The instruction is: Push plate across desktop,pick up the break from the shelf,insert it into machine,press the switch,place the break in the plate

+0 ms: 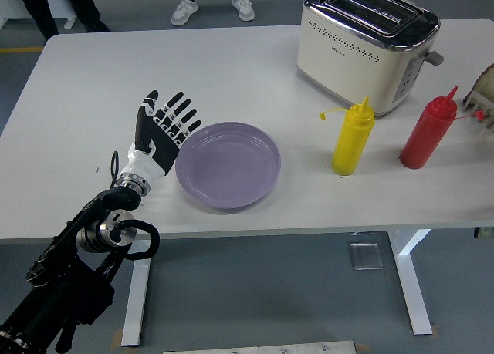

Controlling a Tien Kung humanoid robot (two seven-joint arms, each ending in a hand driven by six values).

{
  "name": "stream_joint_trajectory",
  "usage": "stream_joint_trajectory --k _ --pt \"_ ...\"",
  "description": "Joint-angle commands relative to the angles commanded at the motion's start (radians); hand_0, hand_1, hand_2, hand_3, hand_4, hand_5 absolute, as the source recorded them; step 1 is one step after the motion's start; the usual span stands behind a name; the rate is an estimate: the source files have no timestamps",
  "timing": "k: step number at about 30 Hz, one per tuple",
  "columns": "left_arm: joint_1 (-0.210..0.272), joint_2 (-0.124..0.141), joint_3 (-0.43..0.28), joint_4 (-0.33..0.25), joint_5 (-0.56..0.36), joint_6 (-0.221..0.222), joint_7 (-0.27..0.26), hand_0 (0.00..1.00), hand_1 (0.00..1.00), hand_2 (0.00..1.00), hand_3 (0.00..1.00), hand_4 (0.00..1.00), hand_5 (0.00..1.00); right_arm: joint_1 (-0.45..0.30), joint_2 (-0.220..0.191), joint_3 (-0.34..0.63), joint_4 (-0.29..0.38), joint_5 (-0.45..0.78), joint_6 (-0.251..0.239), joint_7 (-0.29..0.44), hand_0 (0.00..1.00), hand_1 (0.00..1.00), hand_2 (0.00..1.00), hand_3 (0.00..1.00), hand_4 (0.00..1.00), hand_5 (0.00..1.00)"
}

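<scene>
The table (93, 84) spans nearly the full frame, its near edge crossing the lower part of the picture and its left edge slanting toward the upper left corner. The plate (228, 164) sits in the lower centre of the frame, close to the near edge. Bare tabletop lies above it toward the top centre, and a narrower bare strip separates it from the yellow bottle (353, 138) to its right. The red bottle (428, 133) stands further right, apart from the yellow one. The toaster (363, 45) occupies the upper right, near the far edge, with both slots facing up. A partly visible rack (480, 99) shows at the right frame edge; its contents cannot be made out.

The left arm enters from the lower left corner. The left hand (160, 134) is flat and open, fingers (179, 111) spread and pointing toward the top of the frame, holding nothing. Its right side lies against the plate's left rim. The right hand is out of frame.

Shoes (212, 8) of a standing person show at the top edge.
</scene>
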Motion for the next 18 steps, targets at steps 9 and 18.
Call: stream_joint_trajectory --k 9,18 --pt "-0.015 0.0 0.015 0.016 -0.016 -0.008 0.003 0.845 0.876 0.882 0.824 0.636 0.998 0.003 0.001 -0.006 -0.006 -0.005 -0.006 0.007 0.242 0.383 0.457 0.506 0.525 0.137" --pt "-0.019 0.0 0.031 0.033 -0.046 -0.021 0.008 0.842 0.872 0.88 0.821 0.637 0.998 0.003 0.002 -0.014 -0.009 -0.008 -0.041 0.024 0.23 0.361 0.437 0.495 0.42 0.031"
